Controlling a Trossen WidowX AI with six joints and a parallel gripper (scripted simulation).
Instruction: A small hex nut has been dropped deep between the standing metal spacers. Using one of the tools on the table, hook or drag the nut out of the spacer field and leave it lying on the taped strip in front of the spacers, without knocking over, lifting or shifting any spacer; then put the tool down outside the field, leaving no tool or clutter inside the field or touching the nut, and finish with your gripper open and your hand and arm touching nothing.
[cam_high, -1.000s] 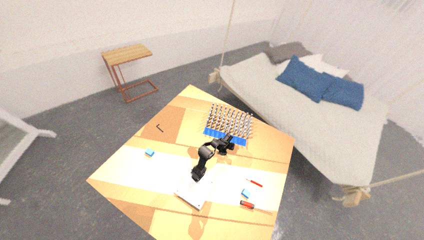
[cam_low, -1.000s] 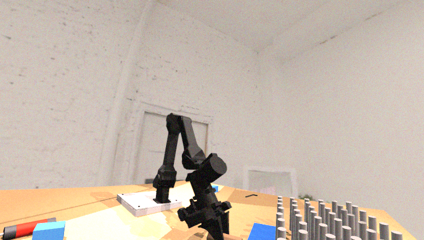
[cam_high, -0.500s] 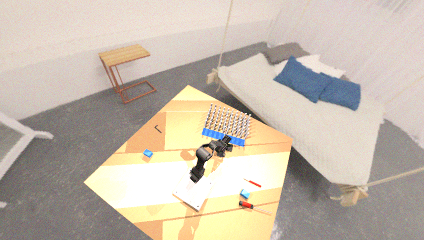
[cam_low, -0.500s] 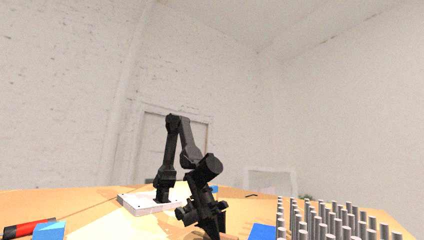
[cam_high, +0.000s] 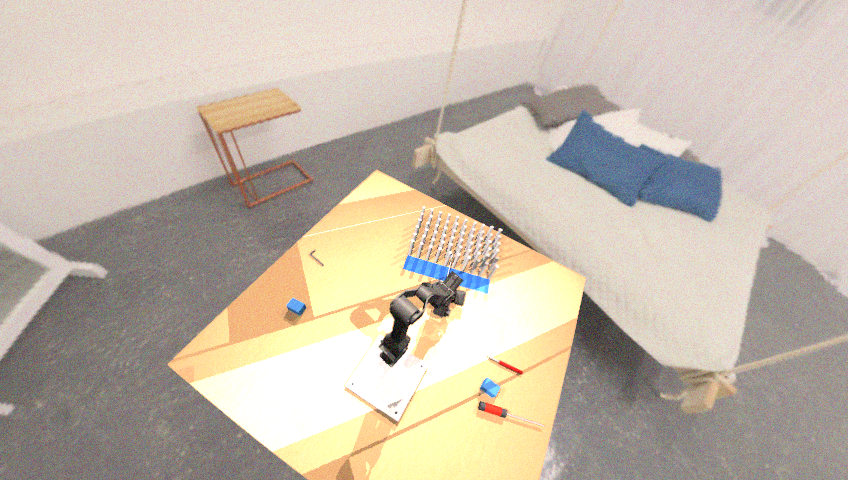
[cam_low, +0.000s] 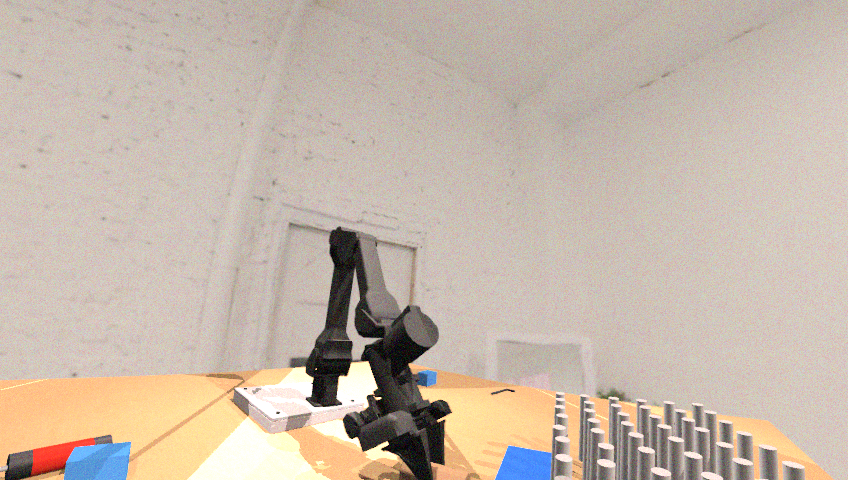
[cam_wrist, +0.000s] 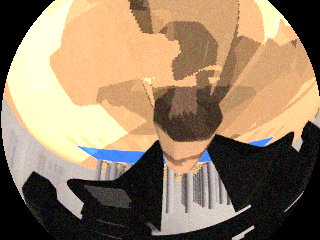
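My gripper (cam_high: 454, 278) (cam_low: 434, 462) (cam_wrist: 182, 140) is shut on a wooden-handled tool, low over the front edge of the blue strip (cam_high: 423, 267) (cam_low: 523, 463) (cam_wrist: 102, 153). The tool's brown handle (cam_wrist: 186, 117) points back toward the wrist camera, with its faceted dark end in front. Its far end is too small to make out. The standing grey spacers (cam_low: 693, 466) (cam_wrist: 187, 192) rise in rows just beyond the strip and look upright. The hex nut cannot be made out in any view.
A dark hex key (cam_high: 316, 258) (cam_low: 502, 391) lies left of the field. A blue block (cam_high: 296, 306) (cam_low: 427, 378) is at the left; another blue block (cam_high: 490, 387) (cam_low: 98, 462) lies at the right between a small red screwdriver (cam_high: 510, 366) and a large red screwdriver (cam_high: 493, 409) (cam_low: 56, 456).
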